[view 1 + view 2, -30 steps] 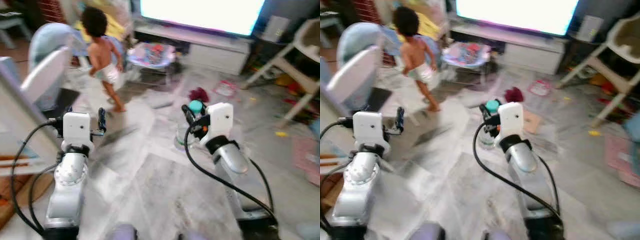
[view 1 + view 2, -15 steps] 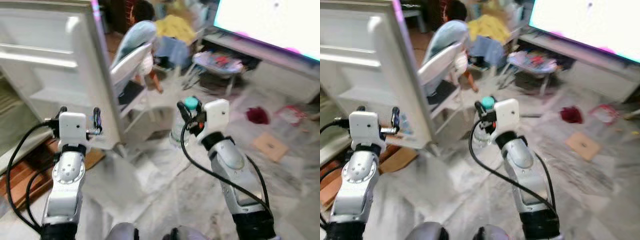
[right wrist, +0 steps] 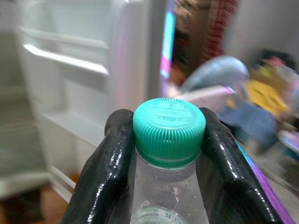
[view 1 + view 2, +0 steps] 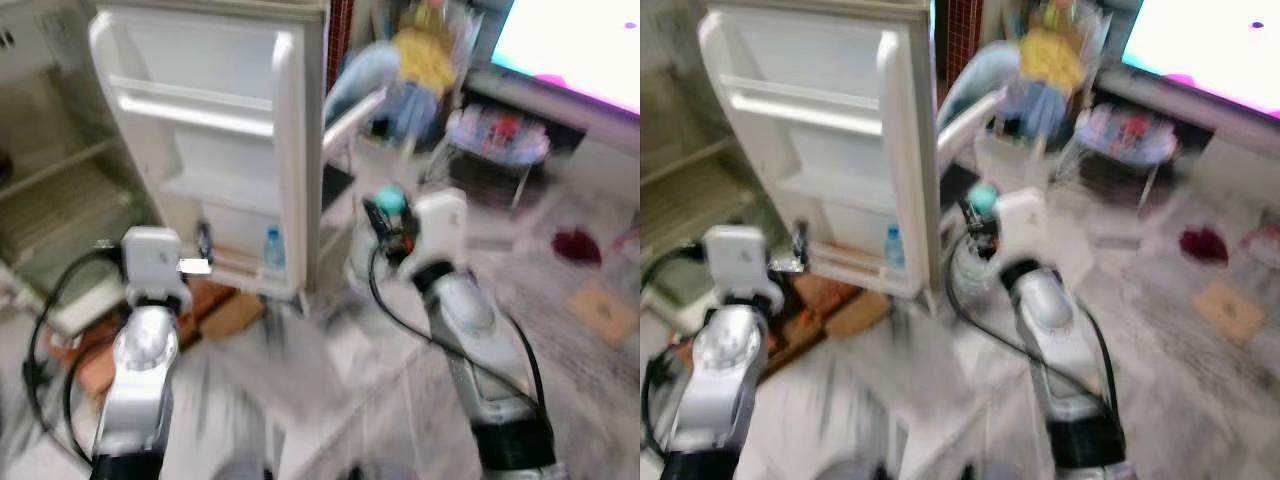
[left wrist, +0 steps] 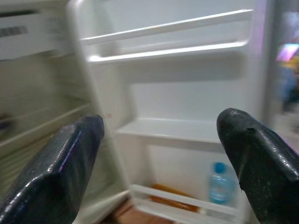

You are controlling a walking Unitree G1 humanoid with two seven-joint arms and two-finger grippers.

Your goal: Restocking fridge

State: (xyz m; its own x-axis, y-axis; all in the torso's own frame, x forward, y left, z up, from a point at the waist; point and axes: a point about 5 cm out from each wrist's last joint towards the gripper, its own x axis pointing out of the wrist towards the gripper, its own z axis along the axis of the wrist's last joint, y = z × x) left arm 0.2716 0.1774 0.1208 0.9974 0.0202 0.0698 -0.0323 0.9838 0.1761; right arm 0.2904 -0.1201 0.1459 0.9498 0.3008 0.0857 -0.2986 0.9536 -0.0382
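Carrying stage: right gripper (image 3: pixel 166 154) clamped on the neck of a green-capped water bottle (image 3: pixel 168 140), fridge door (image 4: pixel 225 150) open ahead. Left gripper (image 5: pixel 159 154) spread, empty. One small bottle (image 4: pixel 274 250) already shelved; placement remains.

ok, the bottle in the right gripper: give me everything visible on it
The bottle is clear plastic with a ribbed teal screw cap, shut. It is upright, clamped at the neck just under the cap between the right gripper's two black fingers. It is carried in the air near the open fridge door. Its lower body is blurred, so the fill level is unclear.
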